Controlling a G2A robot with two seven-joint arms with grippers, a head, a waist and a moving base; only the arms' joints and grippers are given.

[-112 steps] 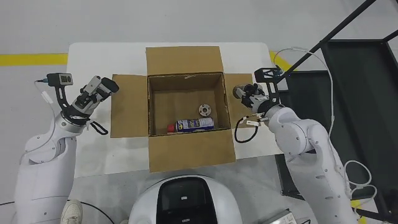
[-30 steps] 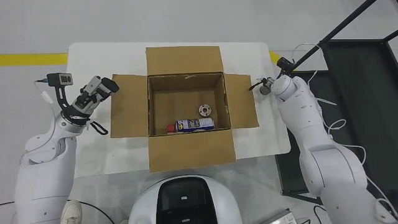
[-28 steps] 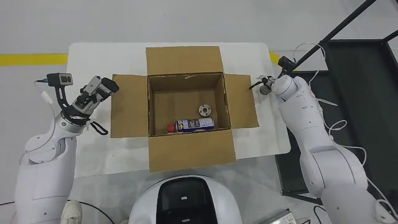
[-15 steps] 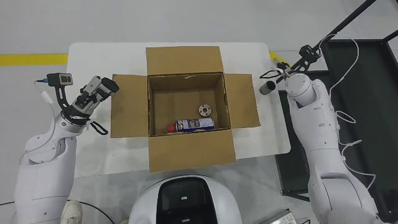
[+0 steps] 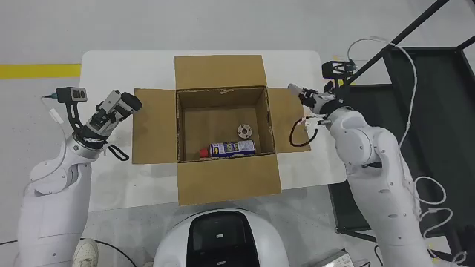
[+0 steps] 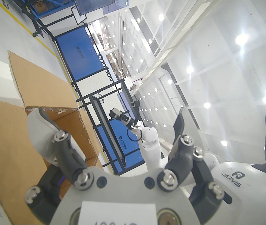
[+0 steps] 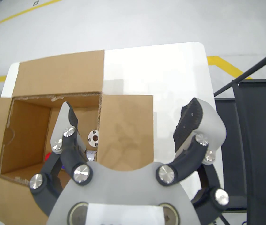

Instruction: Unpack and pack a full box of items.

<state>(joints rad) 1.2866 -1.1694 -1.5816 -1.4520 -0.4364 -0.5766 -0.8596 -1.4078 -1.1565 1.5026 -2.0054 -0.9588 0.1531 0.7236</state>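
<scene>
An open cardboard box [image 5: 222, 98] stands mid-table with all flaps folded out. On its floor lie a blue spray can [image 5: 231, 148] with a red cap and a small metal flange [image 5: 243, 130], also seen as the flange [image 7: 93, 138] in the right wrist view. My right gripper [image 5: 304, 98] hangs open and empty over the box's right flap [image 5: 288, 122]; its fingers [image 7: 189, 122] frame that flap [image 7: 126, 127]. My left gripper [image 5: 128, 102] is open and empty, held above the table left of the box's left flap [image 5: 154, 126], tilted upward.
The white table [image 5: 130, 67] has bare room around the box. A dark metal rack [image 5: 423, 96] stands close off the table's right edge, beside my right arm. A yellow floor line [image 5: 37, 70] runs behind the table.
My right arm swung out to the rack at the right and has come back over the box's right flap, gripper empty. The left arm has stayed still.
</scene>
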